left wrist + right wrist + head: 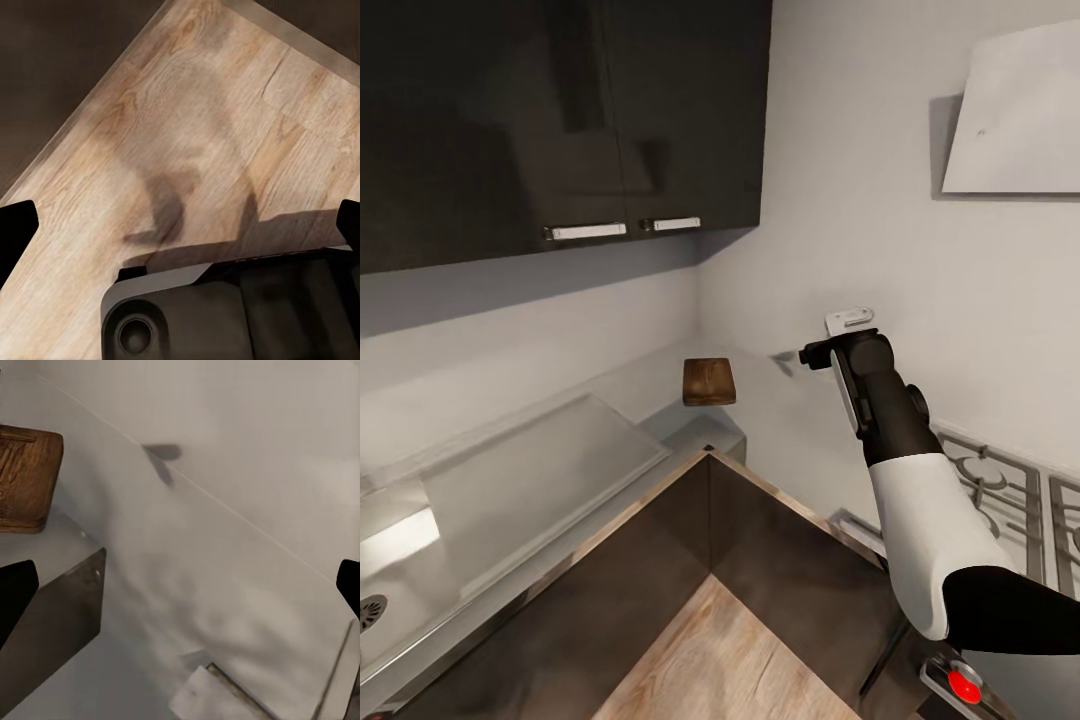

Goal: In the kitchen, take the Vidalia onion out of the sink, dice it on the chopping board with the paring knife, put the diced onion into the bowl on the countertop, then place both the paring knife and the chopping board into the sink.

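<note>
While the right arm reaches out over the corner of the countertop [780, 420], its gripper [180, 585] hangs with the two dark fingertips [15, 592] spread wide at the far edges of the right wrist view, nothing between them. The chopping board [709, 381] lies flat in the corner by the wall, beyond and to one side of these open jaws, well apart from them; its brown wooden corner [26, 480] also shows from the right wrist. The sink [420, 560], with its drainboard and round drain, sits further along the counter on the left. The left gripper [180, 225] points down at the wooden floor [187, 112], fingertips likewise wide apart and holding nothing. A hob [1000, 500] lies below the right arm.
</note>
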